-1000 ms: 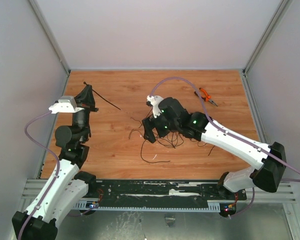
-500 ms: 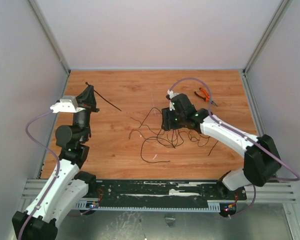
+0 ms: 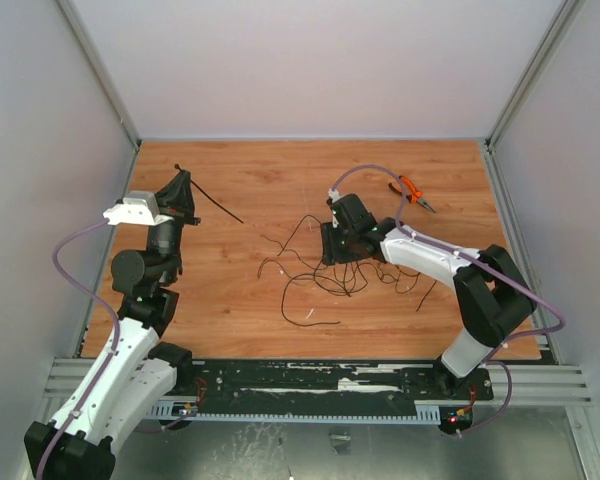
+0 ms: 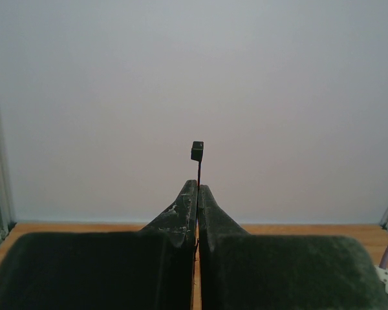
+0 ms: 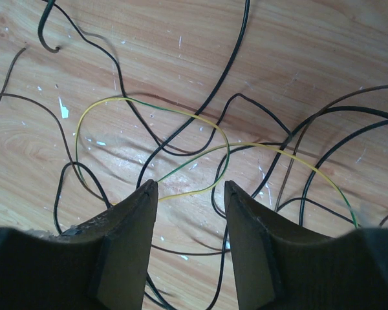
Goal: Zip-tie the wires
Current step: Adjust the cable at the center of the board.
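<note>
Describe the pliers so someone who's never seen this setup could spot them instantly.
Start at the wooden table, then its far right part, just beyond the right gripper. The pliers lie there: the only orange-handled thing, unlike the thin dark wires nearby.

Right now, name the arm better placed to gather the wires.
Right. The right gripper hangs open just over the wires, strands showing in its gap. The left gripper is shut on a zip tie, well left of them.

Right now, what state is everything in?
Tangle of thin dark wires: loose on the wooden table, untied.
Left gripper: shut on thin black zip tie.
Right gripper: open over the tangle, gripping nothing.
Orange-handled pliers: lying flat, apart from the tangle.
</note>
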Robot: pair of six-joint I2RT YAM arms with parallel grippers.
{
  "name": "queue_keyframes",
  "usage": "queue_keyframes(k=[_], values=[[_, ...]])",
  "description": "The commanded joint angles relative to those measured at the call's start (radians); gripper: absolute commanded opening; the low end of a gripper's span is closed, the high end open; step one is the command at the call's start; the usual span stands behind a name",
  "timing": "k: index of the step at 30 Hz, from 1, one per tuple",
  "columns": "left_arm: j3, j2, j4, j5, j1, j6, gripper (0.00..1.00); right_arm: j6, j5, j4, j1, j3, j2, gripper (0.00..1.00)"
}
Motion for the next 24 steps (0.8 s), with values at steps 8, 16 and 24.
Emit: queue_keyframes(k=[8,16,24], values=[[-0.001,-0.006,0.012,0.018,0.008,0.011,0.0,0.026,0.035,0.06,-0.007,-0.031,0.058,0.44],[-0.001,0.002,0.017,0.019,0.008,0.011,0.0,0.023,0.017,0.076,-0.006,-0.05,0.066,0.29],[0.006,0.008,0.02,0.022,0.008,0.011,0.0,0.017,0.013,0.079,-0.006,-0.058,0.072,0.15]])
